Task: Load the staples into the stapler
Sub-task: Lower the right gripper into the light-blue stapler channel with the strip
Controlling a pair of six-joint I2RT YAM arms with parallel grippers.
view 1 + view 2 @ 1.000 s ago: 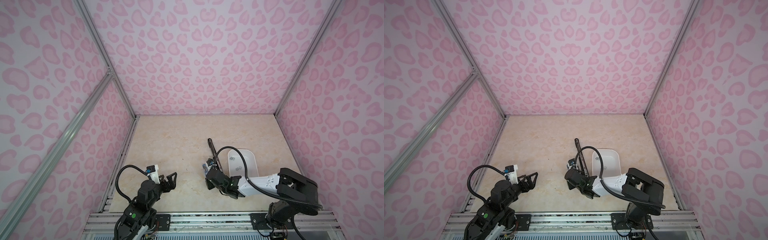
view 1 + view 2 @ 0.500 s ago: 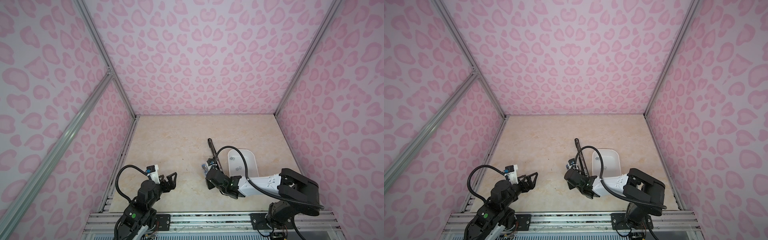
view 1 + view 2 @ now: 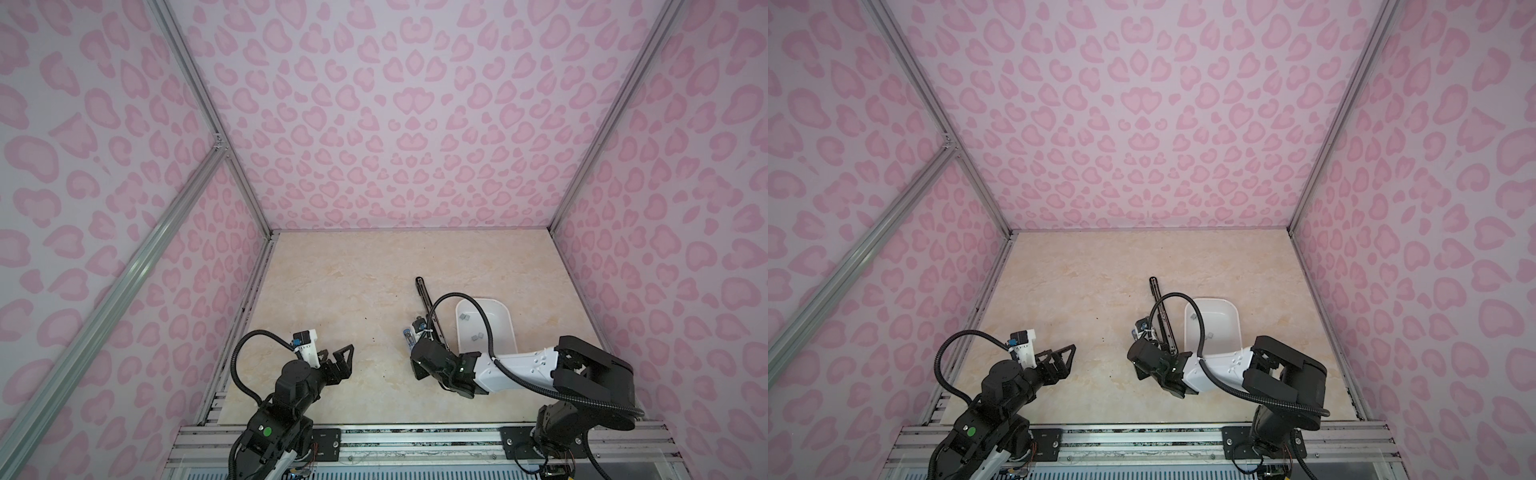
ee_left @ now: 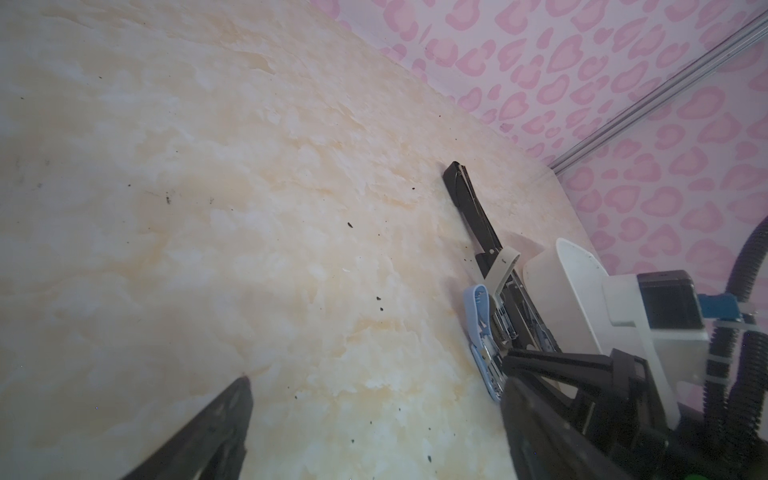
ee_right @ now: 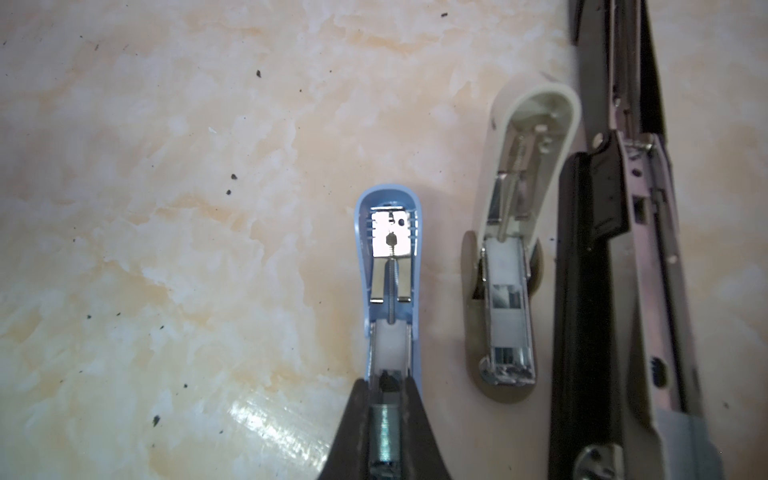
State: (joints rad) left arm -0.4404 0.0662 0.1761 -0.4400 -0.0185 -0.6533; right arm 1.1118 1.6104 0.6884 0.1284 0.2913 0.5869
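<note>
One staple strip [image 5: 384,428], ribbed and silvery, is pinched between the jaws of the right gripper [image 5: 384,384], which are pressed together on it. The strip lies directly over the near end of the blue stapler [image 5: 388,270], in line with its open channel. Whether it touches the channel cannot be told.

More staples [image 3: 478,336] lie loose in the white tray [image 3: 500,320], right of those jaws and well apart from them. They show as about four grey bits in two spots, too small to count surely.

Three staplers lie side by side, all hinged open. The blue one is on the left, and a cream stapler [image 5: 515,249] lies just beside it in the middle. A long black stapler [image 5: 615,249] is on the right, just beside the tray's left wall and reaching farther than the others. There is one tray.

The left gripper [image 3: 348,358] hangs over the bare worktop [image 3: 332,291] at the near left, well apart from the staplers. Its jaws are spread wide and hold nothing.
</note>
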